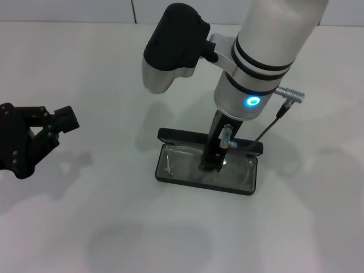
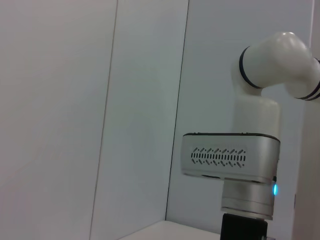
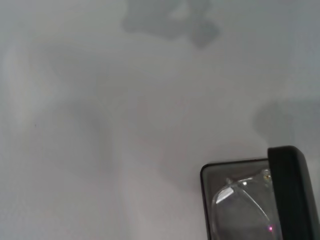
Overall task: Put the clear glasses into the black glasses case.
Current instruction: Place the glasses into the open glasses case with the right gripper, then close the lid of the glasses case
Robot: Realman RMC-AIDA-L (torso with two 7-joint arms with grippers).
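The black glasses case [image 1: 161,170] lies open at the middle of the table, its lid [image 1: 182,135] folded back on the far side. The clear glasses [image 1: 177,161] rest inside its grey tray. My right gripper [image 1: 211,162] hovers above the middle of the tray, over the glasses. In the right wrist view one clear lens of the glasses [image 3: 240,202] shows in a corner of the case [image 3: 290,190]. My left gripper [image 1: 65,120] hangs shut above the table at the far left, well away from the case.
The white table [image 1: 114,227] stretches around the case on all sides. A black cable and grey plug [image 1: 290,94] stick out from my right wrist. The left wrist view looks at a wall and at my right arm [image 2: 250,160].
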